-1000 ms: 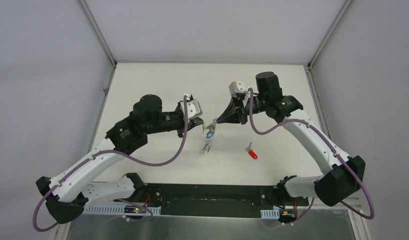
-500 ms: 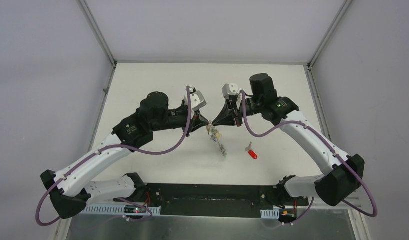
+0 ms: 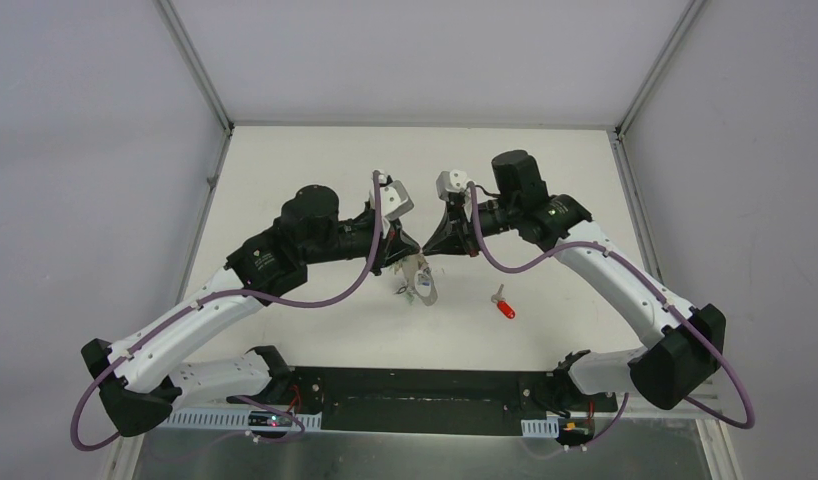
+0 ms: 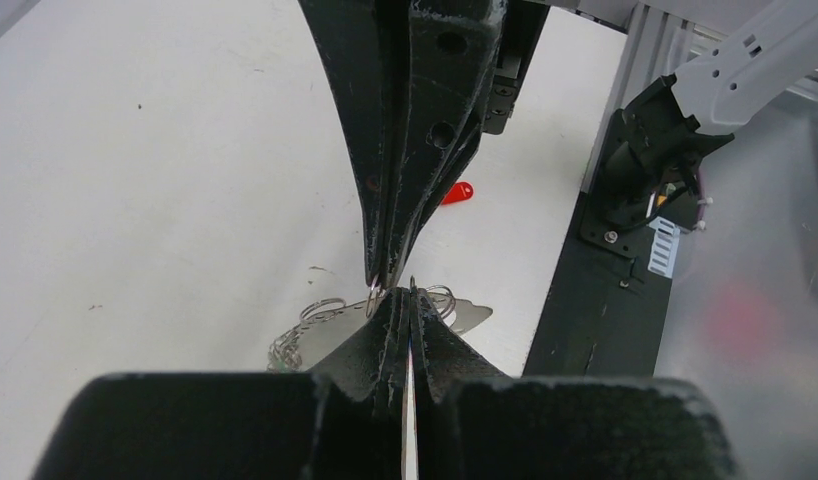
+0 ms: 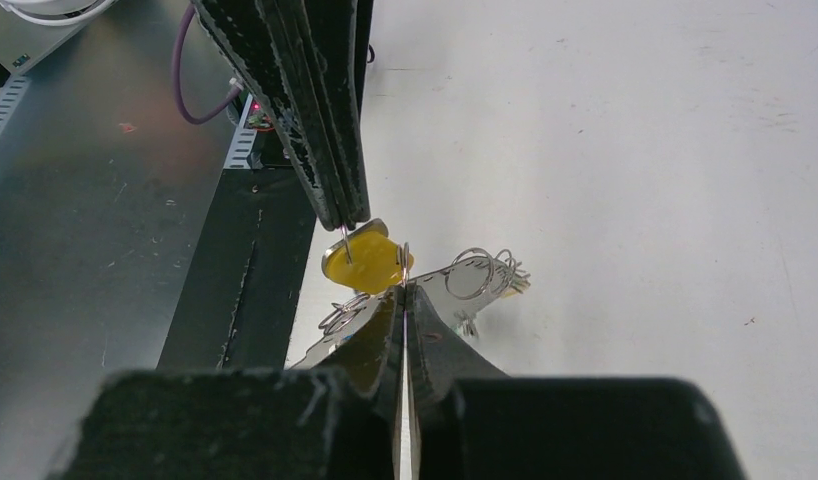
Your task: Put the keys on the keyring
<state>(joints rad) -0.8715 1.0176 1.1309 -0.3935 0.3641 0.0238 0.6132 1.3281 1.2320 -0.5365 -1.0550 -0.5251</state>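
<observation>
The left gripper (image 3: 415, 244) is closed tight on a thin grey wire. The right gripper (image 3: 428, 244), tip to tip with it, is also pinched shut on this wire, which I judge to be the keyring (image 5: 403, 256). Under the tips hangs a yellow key (image 5: 367, 265) with other metal pieces. A red key (image 3: 504, 308) lies apart on the table (image 3: 315, 170). The ring should be opened only slightly, with a firm pinch and no twisting, or the bunch may drop.
</observation>
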